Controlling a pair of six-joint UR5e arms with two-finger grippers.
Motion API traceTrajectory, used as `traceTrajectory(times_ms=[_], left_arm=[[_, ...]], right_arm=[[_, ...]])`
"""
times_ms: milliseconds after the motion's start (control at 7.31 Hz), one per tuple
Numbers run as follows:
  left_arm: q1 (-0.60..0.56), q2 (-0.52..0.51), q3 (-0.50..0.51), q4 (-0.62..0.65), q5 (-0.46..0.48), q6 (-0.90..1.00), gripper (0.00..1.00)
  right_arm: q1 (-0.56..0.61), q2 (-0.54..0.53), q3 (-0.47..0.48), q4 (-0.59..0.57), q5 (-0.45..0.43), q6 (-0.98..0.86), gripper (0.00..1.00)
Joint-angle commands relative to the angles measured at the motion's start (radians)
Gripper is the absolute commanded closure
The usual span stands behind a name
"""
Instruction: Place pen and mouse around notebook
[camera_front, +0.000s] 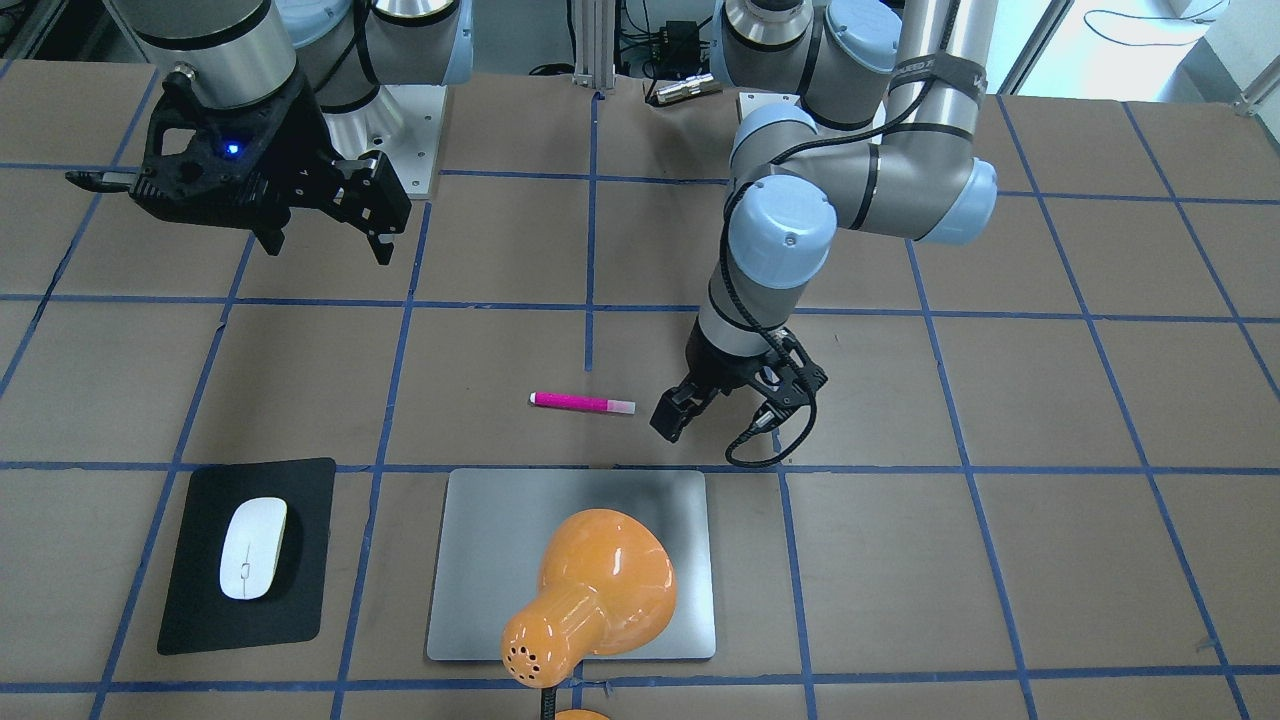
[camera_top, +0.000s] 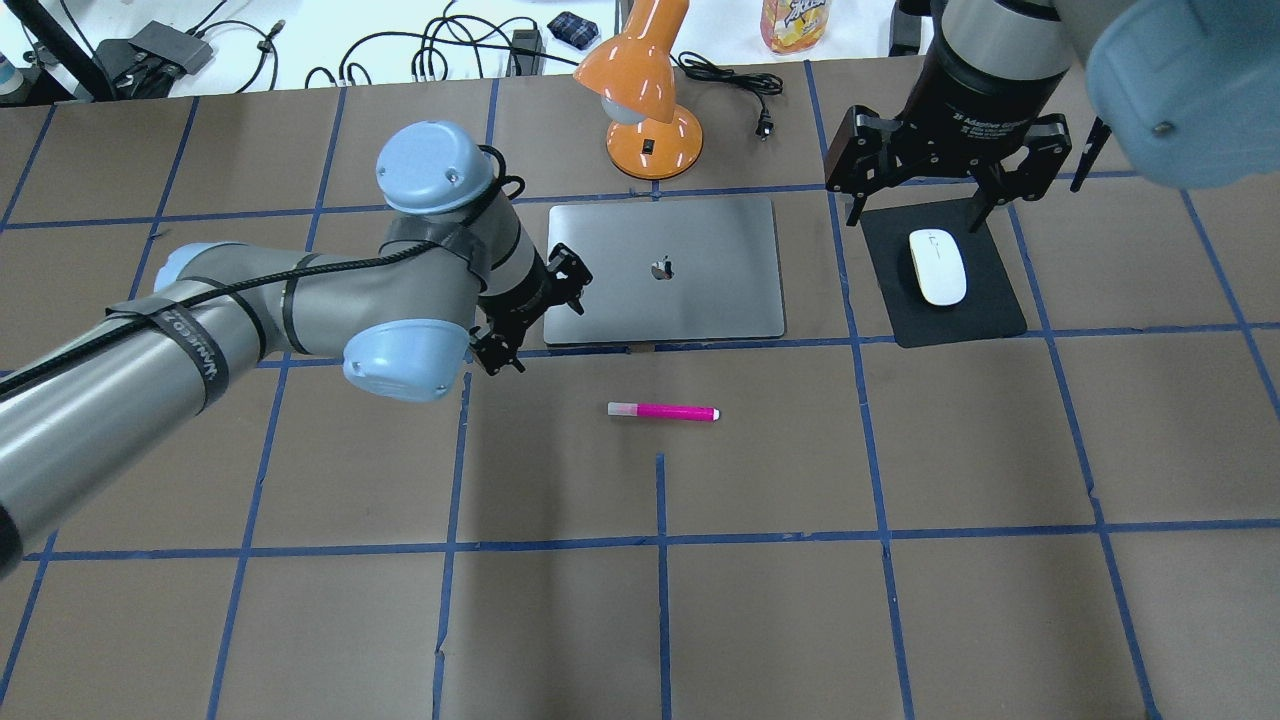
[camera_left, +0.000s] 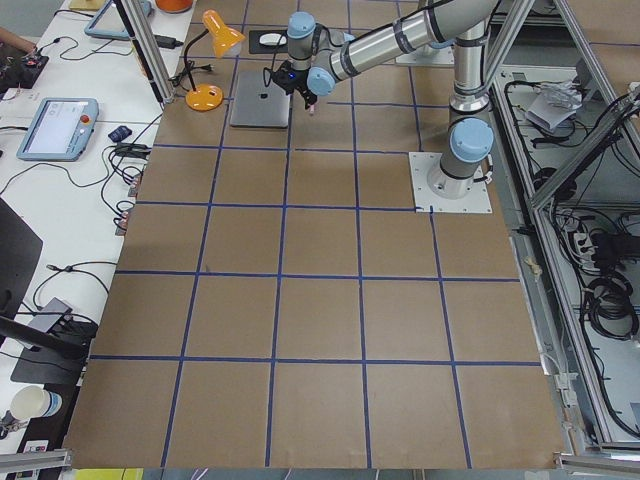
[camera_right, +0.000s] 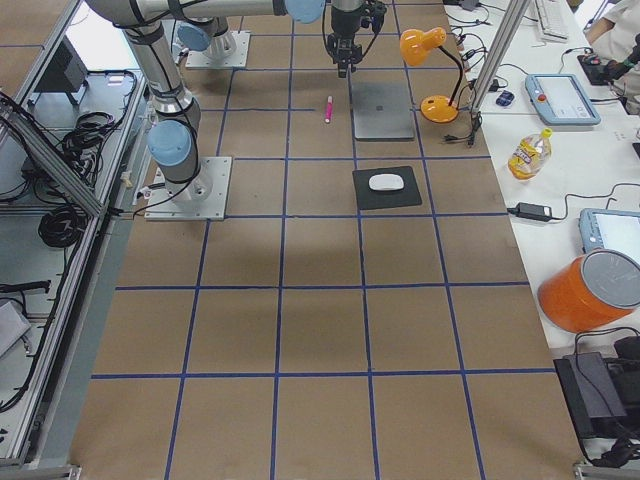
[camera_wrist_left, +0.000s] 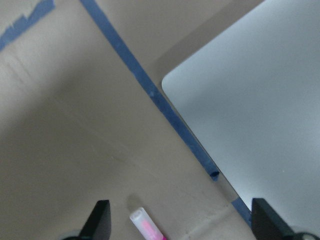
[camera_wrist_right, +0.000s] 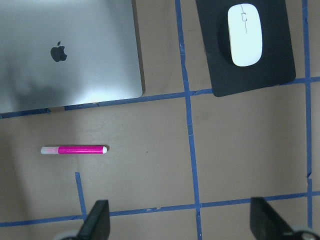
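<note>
Lamp head (camera_front: 590, 585) is looming nearest the front camera, hiding part of the notebook (camera_top: 720, 290). Pen (camera_top: 663, 411) is lying on open table on the robot's side of the notebook, apart from it. Its long axis is running parallel to the near edge, pale end pointing toward the left gripper (camera_wrist_left: 182, 222). That gripper, fingers spread, is hanging by the notebook's corner, apparently low. Mouse (camera_top: 937, 267) is sitting on the mat (camera_top: 985, 315), a bare strip separating mat and notebook. Right gripper (camera_wrist_right: 181, 222) is hanging high, also spread.

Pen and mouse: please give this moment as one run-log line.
left gripper: open, near pen | right gripper: open, raised | pen: on table, apart from notebook | mouse: on mat
</note>
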Motion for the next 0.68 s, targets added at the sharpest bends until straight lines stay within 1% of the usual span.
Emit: traceTrajectory(times_ms=[0,137,274,411,547], left_arm=[[0.121,0.077,0.017,-0.14,0.003,0.284,0.0],[0.183,0.109,0.019,-0.163,0.003,0.444,0.0],[0.221,0.145,0.02,-0.201,0.015,0.667,0.0],[0.266,0.19,0.023,-0.249,0.065,0.783,0.0],[0.278,0.24,0.037,-0.311,0.107,0.851,0.0]], right_arm=[[-0.002,0.0,0.0,0.0,0.001,-0.001,0.0],[-0.002,0.0,0.0,0.0,0.0,-0.001,0.0],[-0.002,0.0,0.0,0.001,0.0,-0.001,0.0],[-0.002,0.0,0.0,0.002,0.0,-0.001,0.0],[-0.002,0.002,0.0,0.002,0.0,-0.001,0.0]])
